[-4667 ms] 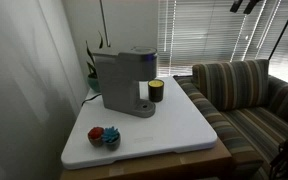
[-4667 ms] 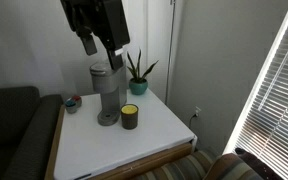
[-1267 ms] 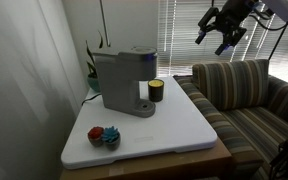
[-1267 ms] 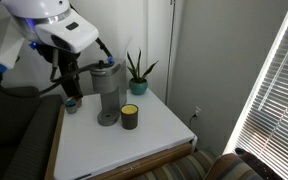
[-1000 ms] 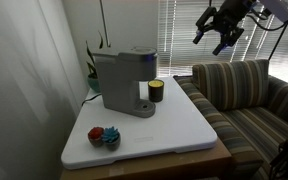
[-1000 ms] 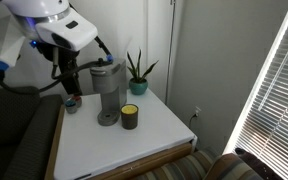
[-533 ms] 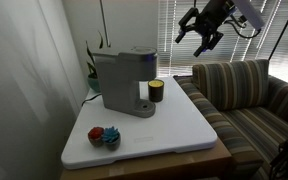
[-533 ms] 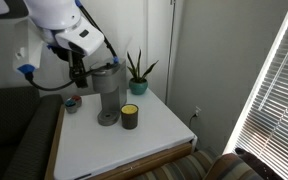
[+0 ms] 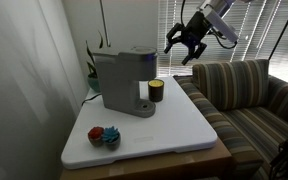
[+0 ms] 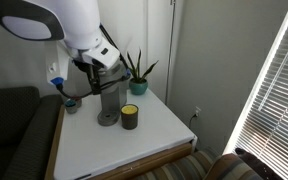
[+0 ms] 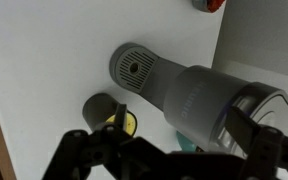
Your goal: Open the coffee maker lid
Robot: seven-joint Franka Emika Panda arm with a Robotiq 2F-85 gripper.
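The grey coffee maker stands at the back of the white table, and its rounded lid is down. It also shows in an exterior view. My gripper hangs in the air above and to the right of the machine, clear of it, with its fingers spread and empty. In the wrist view I look down on the machine and its round drip base. The gripper is open, with dark fingers at the bottom edge.
A black-and-yellow cup stands beside the drip base, also in the wrist view. A potted plant is behind the machine. A red-and-blue object lies near the table's front corner. A striped sofa borders the table.
The arm has swung from over the sofa toward the coffee maker and come lower. The gripper stays open. The lid and the cup have not moved.
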